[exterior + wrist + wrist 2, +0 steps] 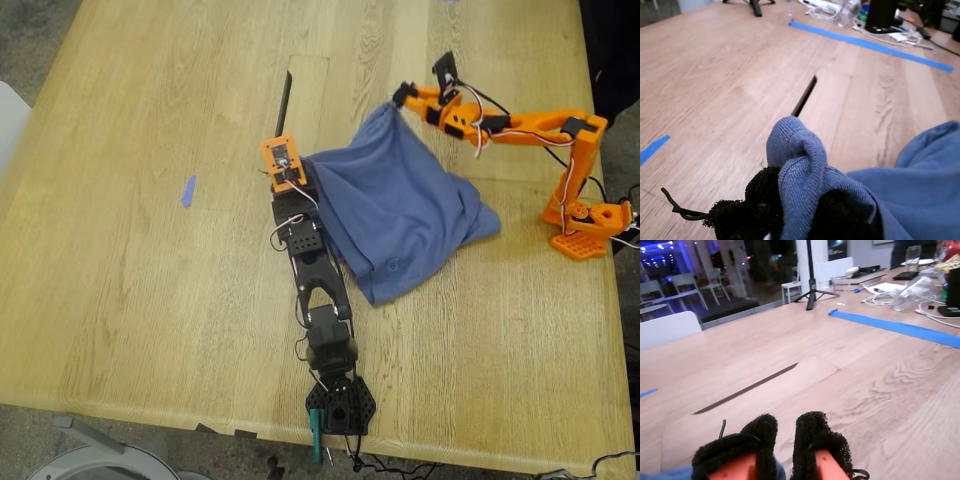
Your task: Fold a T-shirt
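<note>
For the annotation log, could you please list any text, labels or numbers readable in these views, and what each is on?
No text can be read in any view.
T-shirt: only a faint round mark near its lower hem in the exterior view, too small to read.
Blue tape strips on the table: blank.
Distant clutter on the table: too blurred to read.

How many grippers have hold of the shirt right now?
2. My first gripper pinches a bunched edge of the shirt near the table's middle in the exterior view. My second gripper holds the corner at the exterior view's upper right; cloth barely shows at its pads.
</note>
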`<action>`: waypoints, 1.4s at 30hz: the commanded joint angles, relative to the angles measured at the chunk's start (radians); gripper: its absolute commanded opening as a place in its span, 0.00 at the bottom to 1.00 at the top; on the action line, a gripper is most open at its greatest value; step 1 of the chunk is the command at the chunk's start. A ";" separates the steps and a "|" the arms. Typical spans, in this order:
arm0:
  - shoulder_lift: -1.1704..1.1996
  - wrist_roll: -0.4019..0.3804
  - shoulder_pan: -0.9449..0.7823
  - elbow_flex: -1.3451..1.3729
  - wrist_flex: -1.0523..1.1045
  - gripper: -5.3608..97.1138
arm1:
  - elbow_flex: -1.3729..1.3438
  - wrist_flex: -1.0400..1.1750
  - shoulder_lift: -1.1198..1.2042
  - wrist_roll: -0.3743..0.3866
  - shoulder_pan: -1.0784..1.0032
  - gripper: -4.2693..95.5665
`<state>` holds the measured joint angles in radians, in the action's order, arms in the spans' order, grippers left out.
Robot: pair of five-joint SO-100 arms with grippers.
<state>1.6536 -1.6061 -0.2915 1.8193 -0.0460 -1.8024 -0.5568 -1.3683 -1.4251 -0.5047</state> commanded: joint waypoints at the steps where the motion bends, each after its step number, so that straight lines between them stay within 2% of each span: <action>1: -0.018 0.012 -0.040 -0.135 0.091 0.05 | 0.173 0.025 0.061 0.009 -0.006 0.12; 4: -0.072 0.012 -0.048 -0.192 0.103 0.05 | 0.270 0.055 0.135 0.011 -0.002 0.13; 12: -0.124 0.014 -0.054 -0.212 0.138 0.05 | 0.299 0.038 0.183 0.012 0.006 0.12; 18: -0.218 0.014 -0.055 -0.322 0.144 0.05 | 0.347 0.089 0.206 0.028 0.017 0.14; 20: -0.222 0.015 -0.063 -0.334 0.138 0.05 | 0.321 0.147 0.172 0.031 0.020 0.18; 23: -0.216 0.017 -0.078 -0.325 0.137 0.05 | 0.255 0.258 0.095 0.032 0.008 0.19; 26: -0.202 0.020 -0.083 -0.321 0.126 0.05 | 0.230 0.388 0.037 0.029 -0.018 0.26; 35: -0.160 0.028 -0.086 -0.270 0.100 0.05 | 0.454 0.795 0.025 0.021 -0.069 0.33; 42: -0.158 0.032 -0.101 -0.285 0.060 0.05 | 0.526 0.887 0.074 0.009 -0.043 0.32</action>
<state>1.3790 -1.5831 -0.3497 1.6199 0.0138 -1.3468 0.3129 -1.2686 -1.4067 -0.5645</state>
